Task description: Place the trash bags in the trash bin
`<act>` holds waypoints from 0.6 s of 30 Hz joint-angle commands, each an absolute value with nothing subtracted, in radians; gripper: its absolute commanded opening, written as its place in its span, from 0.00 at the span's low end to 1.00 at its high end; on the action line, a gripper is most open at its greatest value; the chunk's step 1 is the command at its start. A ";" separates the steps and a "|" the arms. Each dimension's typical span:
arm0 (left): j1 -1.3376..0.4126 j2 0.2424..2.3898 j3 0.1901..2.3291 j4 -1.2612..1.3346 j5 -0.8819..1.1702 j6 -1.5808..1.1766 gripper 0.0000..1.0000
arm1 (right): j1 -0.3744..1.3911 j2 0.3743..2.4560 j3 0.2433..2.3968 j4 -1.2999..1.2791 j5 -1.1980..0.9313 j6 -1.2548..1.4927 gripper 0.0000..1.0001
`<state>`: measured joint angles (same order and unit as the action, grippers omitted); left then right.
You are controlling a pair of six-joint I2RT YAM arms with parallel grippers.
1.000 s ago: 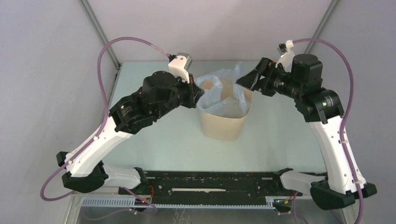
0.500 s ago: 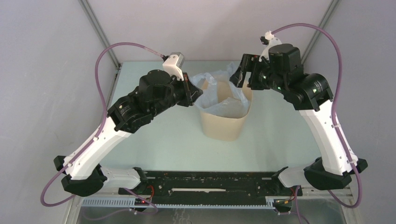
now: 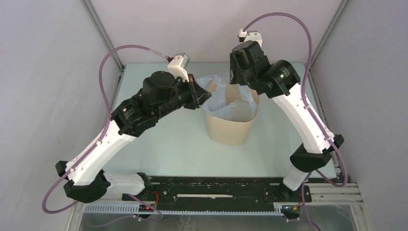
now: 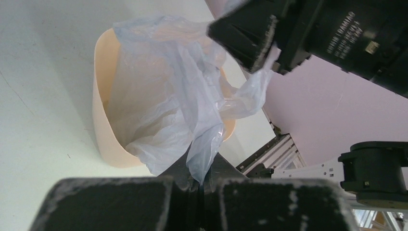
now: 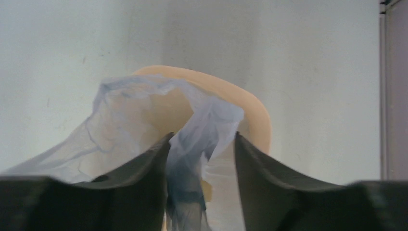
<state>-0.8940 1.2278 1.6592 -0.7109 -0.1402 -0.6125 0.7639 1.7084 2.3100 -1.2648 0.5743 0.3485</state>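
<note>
The cream-beige trash bin stands upright mid-table. The pale-blue trash bag lies partly inside it, with its top bunched above the rim. My left gripper is at the bin's left rim, shut on a twisted corner of the bag; its tips show in the left wrist view. My right gripper hangs over the bin's far rim. Its jaws stand apart in the right wrist view, with a strand of the bag hanging between them against the left finger. The bin shows below.
The pale green table carries only the bin. Metal frame posts rise at the back corners. A black rail runs along the near edge between the arm bases. The right gripper's body shows close above the bag in the left wrist view.
My right arm has swung left, bringing its gripper from the bin's right side to above the far rim. The left arm and the bin have barely moved.
</note>
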 commanded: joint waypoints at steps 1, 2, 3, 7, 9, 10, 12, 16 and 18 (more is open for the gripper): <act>-0.804 1.193 1.607 -0.673 -0.082 -0.676 0.00 | 0.770 1.608 2.293 -1.317 0.602 0.363 0.48; -0.772 1.184 1.589 -0.666 -0.057 -0.697 0.00 | 0.770 1.557 2.247 -1.307 0.580 0.372 0.44; -0.737 1.175 1.568 -0.656 -0.031 -0.720 0.00 | 0.769 1.510 2.195 -1.285 0.551 0.377 0.39; -0.602 1.137 1.461 -0.594 0.109 -0.808 0.00 | 0.765 1.307 1.936 -1.150 0.423 0.317 0.18; -0.552 1.121 1.410 -0.571 0.155 -0.841 0.00 | 0.739 1.190 1.794 -1.077 0.416 0.315 0.17; -0.535 1.112 1.382 -0.559 0.173 -0.854 0.00 | 0.706 1.140 1.734 -1.050 0.379 0.319 0.16; -0.507 1.092 1.323 -0.537 0.194 -0.871 0.00 | 0.628 1.057 1.633 -1.009 0.268 0.335 0.14; -0.455 1.064 1.199 -0.515 0.221 -0.868 0.00 | 0.451 0.939 1.438 -0.947 0.054 0.390 0.11; -0.422 1.060 1.150 -0.520 0.233 -0.863 0.00 | 0.351 0.922 1.380 -0.942 -0.073 0.406 0.08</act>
